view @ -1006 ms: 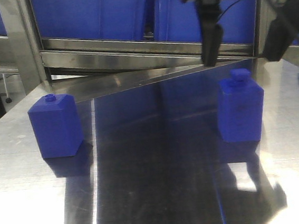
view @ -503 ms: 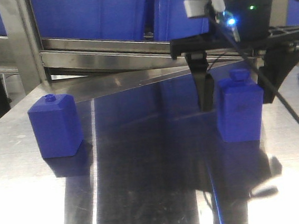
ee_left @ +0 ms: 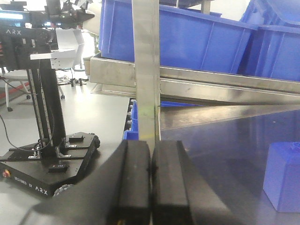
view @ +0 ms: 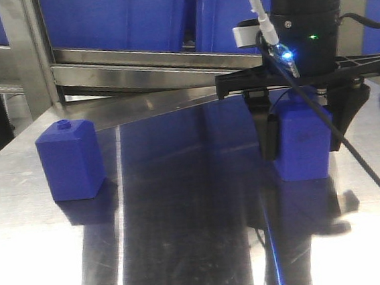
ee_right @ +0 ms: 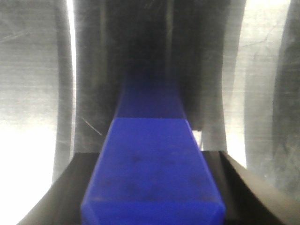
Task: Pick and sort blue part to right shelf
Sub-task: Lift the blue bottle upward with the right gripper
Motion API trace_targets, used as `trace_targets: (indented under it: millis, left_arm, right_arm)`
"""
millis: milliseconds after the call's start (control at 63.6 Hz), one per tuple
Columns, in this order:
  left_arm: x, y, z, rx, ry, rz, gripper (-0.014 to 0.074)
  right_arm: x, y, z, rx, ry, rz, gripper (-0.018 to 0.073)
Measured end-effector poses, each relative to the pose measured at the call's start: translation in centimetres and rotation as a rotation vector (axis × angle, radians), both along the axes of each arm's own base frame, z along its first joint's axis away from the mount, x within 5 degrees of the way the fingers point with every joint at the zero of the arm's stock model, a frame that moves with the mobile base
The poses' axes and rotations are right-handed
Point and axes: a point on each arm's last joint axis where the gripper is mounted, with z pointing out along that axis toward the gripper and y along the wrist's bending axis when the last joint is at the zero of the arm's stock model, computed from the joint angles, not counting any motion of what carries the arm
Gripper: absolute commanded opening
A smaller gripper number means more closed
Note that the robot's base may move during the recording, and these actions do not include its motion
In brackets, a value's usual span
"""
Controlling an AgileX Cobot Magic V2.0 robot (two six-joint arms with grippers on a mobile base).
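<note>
The blue part [view: 301, 142] stands upright on the shiny steel table [view: 184, 224], right of centre. My right gripper [view: 304, 150] has come down over it from above, open, one black finger [view: 267, 142] on each side and the knob hidden under the wrist. In the right wrist view the blue part [ee_right: 154, 173] fills the gap of the right gripper [ee_right: 150, 153]. The right shelf [view: 169, 67] with its steel front rail runs across the back. My left gripper [ee_left: 151, 145] is shut on nothing, off the table's left edge.
A squatter blue block [view: 70, 161] with a small knob stands at the table's left; it also shows as the block [ee_left: 283, 176] in the left wrist view. Big blue bins [view: 117, 18] sit on the shelf. A steel upright post [ee_left: 145, 70] stands ahead of the left gripper.
My right gripper has dropped from above the shelf rail down onto the blue part, its fingers now straddling the block's sides. The blue part has shifted slightly left; the left block has not moved.
</note>
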Motion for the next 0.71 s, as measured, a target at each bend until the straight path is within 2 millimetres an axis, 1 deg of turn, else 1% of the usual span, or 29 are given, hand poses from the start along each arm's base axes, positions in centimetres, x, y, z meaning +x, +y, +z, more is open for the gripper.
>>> trace_targets:
  millis: [94,220,314,346,440,503,597,613,707]
  left_arm:
    - [0.0,0.0,0.0,0.0,0.0,0.0,0.0125]
    - [0.0,0.0,0.0,0.0,0.0,0.0,0.0125]
    - [0.0,0.0,0.0,0.0,0.0,0.0,0.0125]
    - [0.0,0.0,0.0,0.0,0.0,0.0,0.0125]
    - [0.0,0.0,0.0,0.0,0.0,0.0,0.0125]
    - [0.0,0.0,0.0,0.0,0.0,0.0,0.0125]
    - [0.0,0.0,0.0,0.0,0.0,0.0,0.0125]
    - [0.0,0.0,0.0,0.0,0.0,0.0,0.0125]
    - [0.0,0.0,0.0,0.0,0.0,0.0,0.0125]
  right_arm:
    - [-0.2,-0.1,0.8,0.01,-0.019,0.002,0.0431]
    - [-1.1,-0.6,3.5,0.038,-0.09,0.048,0.0431]
    - [-2.1,-1.8,5.2,0.053,-0.151,0.102,0.0431]
    - [-2.5,-2.4,5.9,0.055,-0.175,0.124,0.0431]
    - [-3.9,-4.7,6.6,0.059,-0.226,0.156,0.0431]
    - [-4.8,-6.6,6.5,0.052,-0.261,0.176,0.0431]
    - [-6.3,-9.2,6.8,0.04,-0.365,0.195,0.0431]
    - [-6.6,-9.8,6.5,0.032,-0.373,0.197,0.0431]
    - [-8.0,-11.7,6.7,0.031,-0.497,0.176,0.0431]
